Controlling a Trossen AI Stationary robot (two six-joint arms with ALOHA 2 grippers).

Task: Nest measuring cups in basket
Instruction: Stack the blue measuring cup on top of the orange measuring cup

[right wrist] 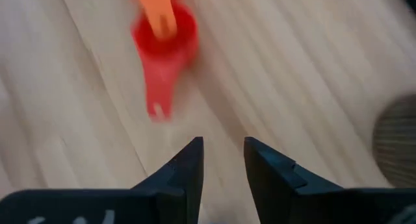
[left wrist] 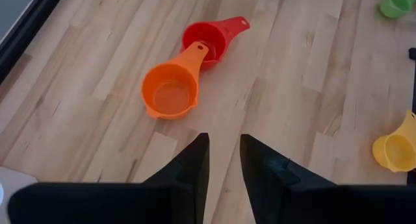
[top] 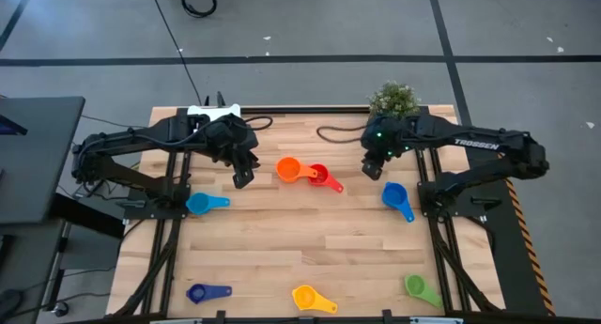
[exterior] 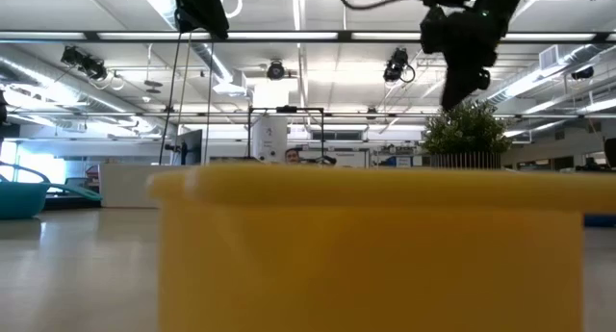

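Wooden slats of the table (top: 282, 249) fill my overhead view; the orange cup (top: 288, 169) lies with its handle over the red cup (top: 320, 176). My left gripper (top: 243, 177) hovers beside them, fingers slightly apart, empty. My right gripper (top: 373, 167) hangs near the red cup, narrowly parted, holding nothing.

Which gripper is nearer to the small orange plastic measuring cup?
Left. The left gripper hovers just beside the small orange plastic measuring cup; the right gripper is farther, beyond the red measuring cup.
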